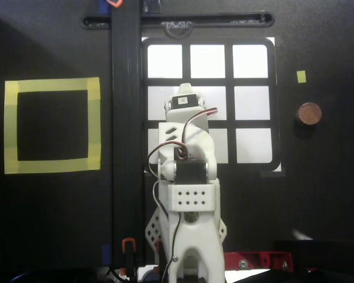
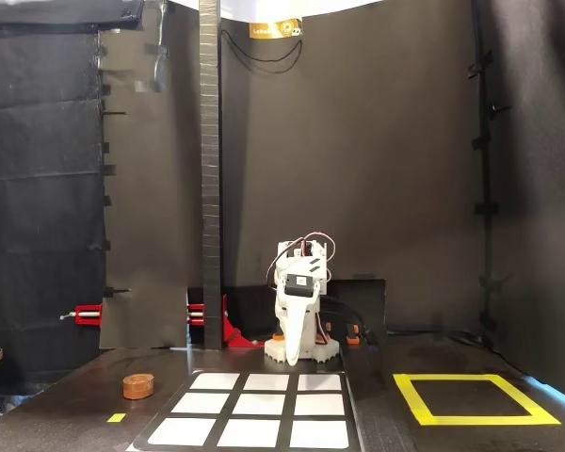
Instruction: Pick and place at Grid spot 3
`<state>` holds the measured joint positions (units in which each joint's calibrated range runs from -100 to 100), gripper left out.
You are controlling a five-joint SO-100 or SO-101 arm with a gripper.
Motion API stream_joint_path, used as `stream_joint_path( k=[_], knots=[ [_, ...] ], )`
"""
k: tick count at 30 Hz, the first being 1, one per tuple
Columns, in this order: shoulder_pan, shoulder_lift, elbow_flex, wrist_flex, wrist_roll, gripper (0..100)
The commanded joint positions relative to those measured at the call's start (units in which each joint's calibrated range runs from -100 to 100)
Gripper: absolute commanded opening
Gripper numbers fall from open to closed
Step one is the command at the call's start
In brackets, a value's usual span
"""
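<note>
Folded over itself, the white arm [image 1: 186, 177] fills the lower middle of the overhead view and covers part of the grid [image 1: 207, 103]. Spot 3 [image 1: 250, 61], the top-right cell, is seen bare. A brown disc [image 1: 309, 113] lies on the tabletop [image 1: 318, 194] right of the grid, well apart from the arm, with a yellow tape square [image 1: 52, 125] far left.

In the fixed view the disc [image 2: 138, 385] sits left of the grid, so sides are mirrored and the wrong corner could be chosen. The jaws' state cannot be told in either view.
</note>
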<state>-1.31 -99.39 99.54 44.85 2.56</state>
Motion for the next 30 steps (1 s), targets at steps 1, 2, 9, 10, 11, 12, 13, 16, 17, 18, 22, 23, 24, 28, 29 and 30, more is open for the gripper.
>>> stream_joint_path(
  k=[1,2,9,10,11,12,13,16,17,18,22,23,24,28,29,30],
  knots=[
    [-0.07,-0.27,0.36,0.27,0.15,0],
    [-0.07,-0.27,0.36,0.27,0.15,0],
    [-0.07,-0.27,0.36,0.27,0.15,0],
    [-0.07,-0.27,0.36,0.27,0.15,0],
    [-0.07,-0.27,0.36,0.27,0.15,0],
    [-0.07,-0.27,0.36,0.27,0.15,0],
    [-0.07,-0.27,0.36,0.27,0.15,0],
    [-0.07,-0.27,0.36,0.27,0.15,0],
    [-0.07,-0.27,0.36,0.27,0.15,0],
    [-0.07,-0.27,0.36,0.27,0.15,0],
    [-0.07,-0.27,0.36,0.27,0.15,0],
    [-0.07,-0.27,0.36,0.27,0.15,0],
    [-0.07,-0.27,0.36,0.27,0.15,0],
    [0.01,-0.27,0.36,0.27,0.1,0],
    [0.1,-0.27,0.36,0.27,0.05,0],
    [0.35,-0.27,0.36,0.27,-0.05,0]
  ],
)
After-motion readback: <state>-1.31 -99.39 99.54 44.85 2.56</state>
